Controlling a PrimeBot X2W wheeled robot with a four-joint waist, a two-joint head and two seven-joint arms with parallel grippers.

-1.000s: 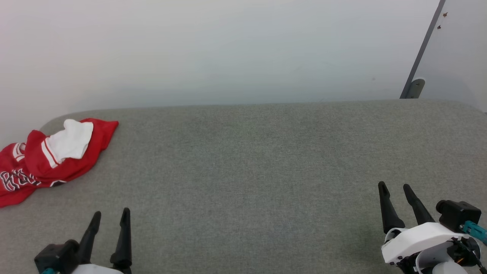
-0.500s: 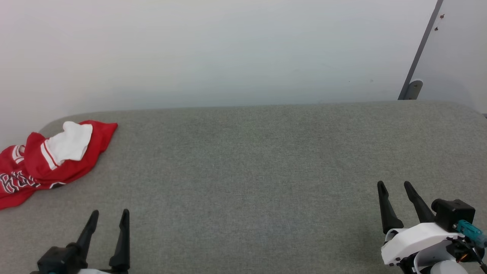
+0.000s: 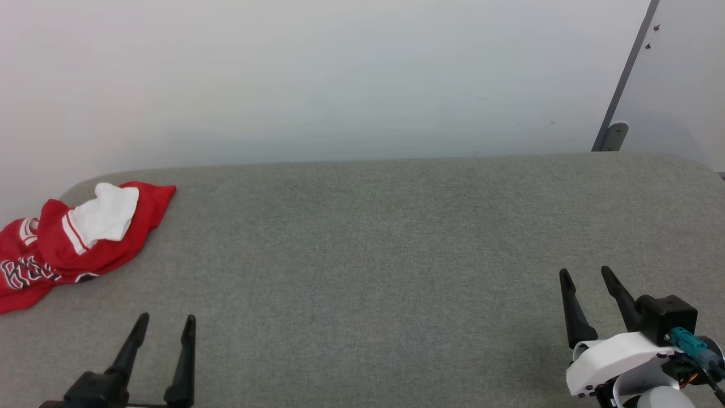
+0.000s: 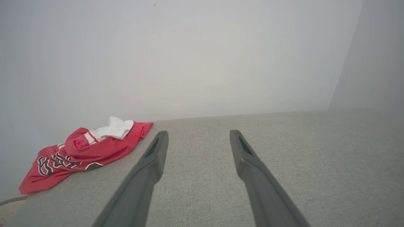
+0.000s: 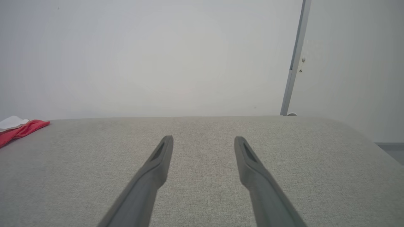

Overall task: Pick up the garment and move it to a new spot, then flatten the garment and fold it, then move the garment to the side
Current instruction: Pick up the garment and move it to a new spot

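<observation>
Since the shirt (image 3: pixel 85 255) lies crumpled at the far-left corner of the grey surface (image 3: pixel 362 255), soft, light and floppy, its raised red fold probably gives the best pinch; the left claw (image 3: pixel 167 318) and right claw (image 3: pixel 584 271) both stand spread and empty.

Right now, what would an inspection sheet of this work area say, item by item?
Surface: grey fabric-covered table, flat.
Job's things: red shirt, crumpled at the table's far left corner, white sleeve on top, touched by neither tool.
Clutter: nothing seen.
Tools: left tool open and empty, nearest the shirt; right tool open and empty, over the table's right side.
Cables: teal plug on the right wrist.
Surroundings: pale wall behind; grey strip at right.
</observation>
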